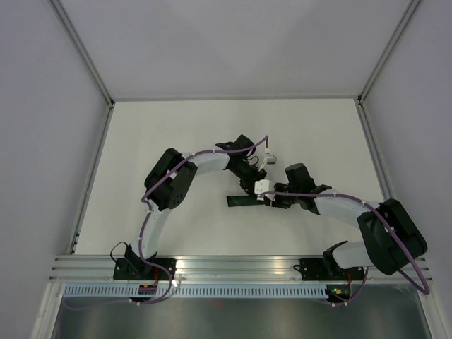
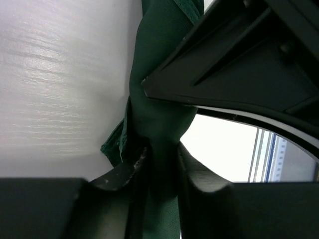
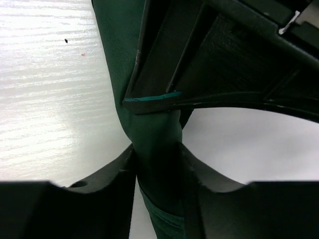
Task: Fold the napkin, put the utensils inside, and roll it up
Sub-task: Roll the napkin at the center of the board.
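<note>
The napkin (image 1: 239, 200) is a dark green, tightly rolled bundle lying mid-table between both arms. In the left wrist view the napkin (image 2: 158, 94) runs straight down between the black fingers (image 2: 122, 174), and my left gripper (image 2: 162, 157) is opening around it. The right wrist view shows the napkin (image 3: 149, 124) between the fingers the same way, my right gripper (image 3: 157, 159) closing around the roll. From above, the left gripper (image 1: 253, 176) and right gripper (image 1: 270, 197) meet on the roll, almost touching each other. The utensils are hidden.
A white table (image 1: 176, 141) is bounded by grey walls and metal frame posts (image 1: 92, 67). An aluminium rail (image 1: 233, 265) with both arm bases runs along the near edge. Each wrist view is partly blocked by the other gripper's black body (image 2: 239, 64).
</note>
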`<state>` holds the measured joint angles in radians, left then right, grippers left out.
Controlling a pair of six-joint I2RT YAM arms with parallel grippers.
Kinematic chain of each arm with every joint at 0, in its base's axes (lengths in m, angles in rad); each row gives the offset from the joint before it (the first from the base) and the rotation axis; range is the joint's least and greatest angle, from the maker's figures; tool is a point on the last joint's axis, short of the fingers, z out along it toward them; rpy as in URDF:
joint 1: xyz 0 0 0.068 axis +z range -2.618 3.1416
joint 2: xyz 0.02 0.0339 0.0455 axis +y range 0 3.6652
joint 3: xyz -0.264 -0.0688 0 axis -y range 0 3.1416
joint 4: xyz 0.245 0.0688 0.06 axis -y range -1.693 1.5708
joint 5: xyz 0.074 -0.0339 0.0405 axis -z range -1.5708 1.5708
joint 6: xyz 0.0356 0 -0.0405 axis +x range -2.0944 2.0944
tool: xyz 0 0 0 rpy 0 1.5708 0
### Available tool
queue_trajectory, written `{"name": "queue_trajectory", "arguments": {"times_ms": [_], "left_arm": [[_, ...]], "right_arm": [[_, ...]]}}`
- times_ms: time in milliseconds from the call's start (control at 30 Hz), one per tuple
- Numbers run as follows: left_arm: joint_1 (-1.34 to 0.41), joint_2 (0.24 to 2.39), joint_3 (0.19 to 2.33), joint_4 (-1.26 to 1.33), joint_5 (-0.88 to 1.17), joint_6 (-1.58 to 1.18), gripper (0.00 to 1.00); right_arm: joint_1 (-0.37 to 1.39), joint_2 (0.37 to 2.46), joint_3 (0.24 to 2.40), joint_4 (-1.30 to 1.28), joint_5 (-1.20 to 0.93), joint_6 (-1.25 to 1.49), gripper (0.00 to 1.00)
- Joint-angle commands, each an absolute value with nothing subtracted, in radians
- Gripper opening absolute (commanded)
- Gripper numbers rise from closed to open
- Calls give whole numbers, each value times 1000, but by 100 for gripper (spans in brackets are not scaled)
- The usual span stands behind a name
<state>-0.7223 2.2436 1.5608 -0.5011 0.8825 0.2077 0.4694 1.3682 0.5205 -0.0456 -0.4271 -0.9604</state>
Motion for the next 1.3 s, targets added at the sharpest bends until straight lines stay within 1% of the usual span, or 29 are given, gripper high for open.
{"name": "queue_trajectory", "arguments": {"times_ms": [0,100,200,433,633,767,967,1000,1200,1233,1267], "left_arm": [[-709,2290,1540,-595,768,210,35],[-703,2257,1543,-575,767,203,41],[-695,2226,1551,-555,773,187,45],[-670,2169,1529,-500,724,155,46],[-621,2071,1434,-351,612,103,46],[-591,1955,1346,-244,552,54,45],[-575,1783,1206,-80,394,-37,45],[-574,1737,1191,-66,332,-54,45],[-578,1576,1048,-9,128,-237,45],[-580,1553,988,-6,112,-295,44],[-583,1525,954,52,94,-323,44]], "right_arm": [[472,1370,532,-49,-414,-989,33],[472,1373,538,-80,-422,-996,25],[472,1384,549,-123,-431,-1005,23],[472,1391,572,-199,-443,-1026,22],[474,1414,615,-277,-457,-1042,22],[472,1459,663,-347,-468,-1037,22],[471,1563,773,-486,-488,-1014,21],[466,1578,800,-500,-494,-1006,21],[454,1672,885,-580,-517,-936,21],[450,1693,894,-584,-520,-924,21],[445,1704,903,-587,-523,-899,21]]}}
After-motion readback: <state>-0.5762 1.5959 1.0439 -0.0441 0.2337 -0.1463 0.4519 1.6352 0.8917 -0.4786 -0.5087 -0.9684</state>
